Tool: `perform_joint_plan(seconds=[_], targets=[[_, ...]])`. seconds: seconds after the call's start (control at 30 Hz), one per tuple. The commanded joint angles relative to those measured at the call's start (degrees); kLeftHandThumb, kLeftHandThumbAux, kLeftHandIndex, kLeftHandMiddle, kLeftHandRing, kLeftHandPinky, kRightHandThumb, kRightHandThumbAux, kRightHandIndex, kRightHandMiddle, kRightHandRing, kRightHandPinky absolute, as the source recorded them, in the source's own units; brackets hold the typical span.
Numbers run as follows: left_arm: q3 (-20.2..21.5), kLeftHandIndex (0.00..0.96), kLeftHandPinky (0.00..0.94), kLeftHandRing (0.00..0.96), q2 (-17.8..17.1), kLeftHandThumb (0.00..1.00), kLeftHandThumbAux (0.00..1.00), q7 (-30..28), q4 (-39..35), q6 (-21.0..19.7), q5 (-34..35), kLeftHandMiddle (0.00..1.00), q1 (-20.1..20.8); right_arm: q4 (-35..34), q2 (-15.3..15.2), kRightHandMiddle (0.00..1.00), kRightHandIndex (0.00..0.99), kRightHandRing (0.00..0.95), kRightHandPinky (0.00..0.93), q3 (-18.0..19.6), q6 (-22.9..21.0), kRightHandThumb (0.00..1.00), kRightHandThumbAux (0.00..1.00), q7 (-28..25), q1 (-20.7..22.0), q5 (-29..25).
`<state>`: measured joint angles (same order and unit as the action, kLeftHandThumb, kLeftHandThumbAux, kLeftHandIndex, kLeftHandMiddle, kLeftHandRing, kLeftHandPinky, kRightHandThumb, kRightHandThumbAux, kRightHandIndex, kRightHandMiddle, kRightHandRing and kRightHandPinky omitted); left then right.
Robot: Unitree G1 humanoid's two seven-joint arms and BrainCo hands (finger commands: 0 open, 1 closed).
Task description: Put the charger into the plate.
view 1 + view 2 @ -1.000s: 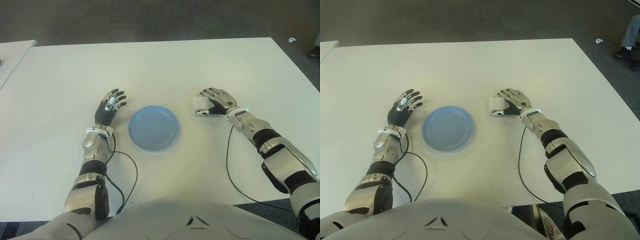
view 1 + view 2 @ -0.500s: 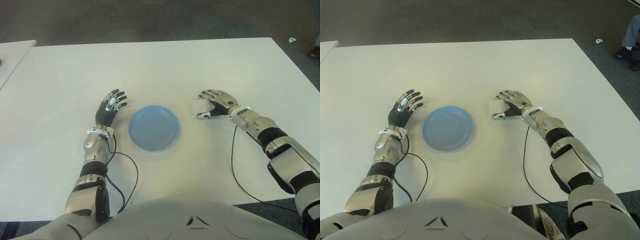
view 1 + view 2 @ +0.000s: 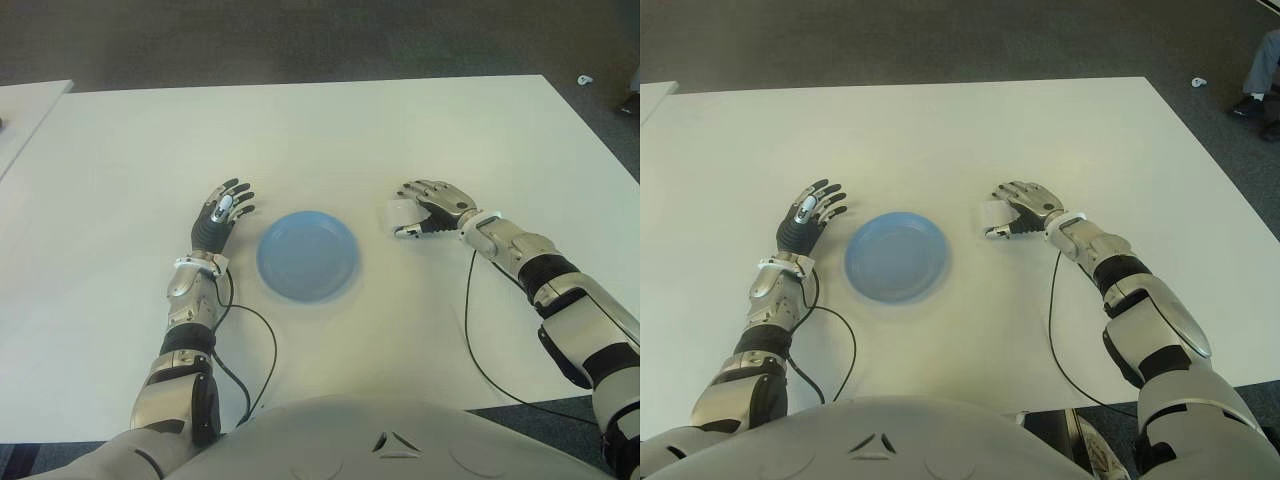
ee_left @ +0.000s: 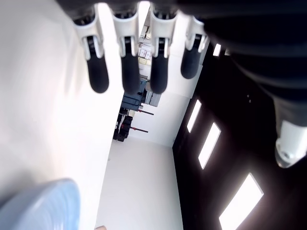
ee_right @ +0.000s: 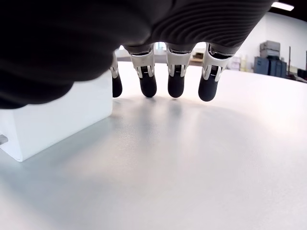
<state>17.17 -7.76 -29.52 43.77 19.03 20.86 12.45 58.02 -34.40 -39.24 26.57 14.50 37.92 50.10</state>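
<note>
White table [image 3: 330, 140], boxy charger [image 3: 400, 212], round plate [image 3: 307, 255].

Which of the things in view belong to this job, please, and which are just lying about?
Job: charger beside right hand, not grasped; blue plate; white table.
Lying about: left hand, open left of plate; cables; small white scrap on floor.

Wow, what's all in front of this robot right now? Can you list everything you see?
charger: one, white, on the table right of the plate, beside the right hand's fingers
plate: one, blue, on the table between the hands
table: one, white, under everything
floor: dark, beyond the table
left hand: one, black and silver, fingers spread, left of the plate
right hand: one, fingers arched over the table next to the charger, not clasping it
</note>
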Motion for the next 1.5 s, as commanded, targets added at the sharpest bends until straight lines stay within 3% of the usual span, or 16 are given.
perform_joint_plan(seconds=[0.03, 0.4, 0.7, 0.83, 0.93, 1.03, 1.07, 1.17, 1.2, 1.27, 1.5], targets=[[-0.2, 0.202, 0.293, 0.266, 1.1, 0.011, 0.509, 0.0, 1.8, -2.7, 0.1, 0.248, -2.3, 0.0, 0.3, 0.000, 0.000, 0.000, 0.000, -0.4, 1.3, 0.276, 0.139, -0.9, -1.9, 0.3], [-0.1, 0.202, 0.283, 0.257, 0.9, 0.016, 0.503, -0.7, 1.5, -3.7, 0.9, 0.242, -2.3, -0.1, 0.3, 0.000, 0.000, 0.000, 0.000, 0.5, 3.4, 0.297, 0.139, -1.1, -2.3, -0.9], [-0.3, 0.201, 0.280, 0.256, 1.0, 0.018, 0.496, 0.0, 1.3, -3.5, 0.4, 0.242, -2.4, -5.8, -1.7, 0.035, 0.001, 0.012, 0.026, 2.7, 5.3, 0.326, 0.248, -4.8, -3.9, -3.1], [-0.4, 0.201, 0.279, 0.255, 1.0, 0.014, 0.497, 0.0, 1.1, -3.5, 0.5, 0.241, -2.5, -6.6, -1.7, 0.134, 0.074, 0.122, 0.170, 3.3, 5.6, 0.374, 0.300, -4.8, -4.5, -3.3], [-0.4, 0.201, 0.279, 0.254, 1.1, 0.013, 0.498, 0.0, 1.0, -3.5, 0.4, 0.240, -2.5, -7.0, -1.8, 0.184, 0.119, 0.172, 0.225, 3.8, 5.8, 0.402, 0.324, -5.0, -4.8, -3.6], [-0.5, 0.202, 0.290, 0.257, 1.2, 0.011, 0.500, 0.0, 0.9, -3.3, 0.4, 0.242, -2.6, -7.1, -1.3, 0.340, 0.253, 0.341, 0.396, 4.0, 5.6, 0.479, 0.379, -5.3, -4.9, -3.4], [-0.5, 0.203, 0.291, 0.259, 1.3, 0.010, 0.500, 0.0, 0.8, -3.3, 0.4, 0.245, -2.6, -6.7, -1.1, 0.436, 0.303, 0.438, 0.489, 3.9, 5.4, 0.529, 0.412, -5.4, -4.8, -3.2], [-0.4, 0.203, 0.290, 0.261, 1.3, 0.008, 0.501, 0.0, 0.7, -3.4, 0.5, 0.247, -2.7, -5.9, -0.8, 0.566, 0.372, 0.567, 0.613, 3.9, 4.7, 0.603, 0.455, -6.5, -4.5, -3.1], [-0.4, 0.202, 0.289, 0.262, 1.4, 0.008, 0.501, 0.0, 0.6, -3.5, 0.5, 0.247, -2.7, -5.9, -0.7, 0.615, 0.393, 0.618, 0.659, 4.0, 4.5, 0.645, 0.543, -6.7, -4.5, -3.2], [-0.3, 0.201, 0.288, 0.262, 1.4, 0.008, 0.502, -0.1, 0.5, -3.7, 0.6, 0.247, -2.7, -5.9, -0.6, 0.680, 0.418, 0.683, 0.711, 4.2, 4.0, 0.693, 0.636, -6.7, -4.6, -3.2], [-0.3, 0.196, 0.288, 0.261, 1.5, 0.009, 0.501, 0.0, 0.0, -4.1, 0.8, 0.245, -2.8, -7.5, 0.0, 0.771, 0.439, 0.762, 0.759, 5.9, 2.0, 0.738, 0.698, -6.0, -6.1, -4.5]])
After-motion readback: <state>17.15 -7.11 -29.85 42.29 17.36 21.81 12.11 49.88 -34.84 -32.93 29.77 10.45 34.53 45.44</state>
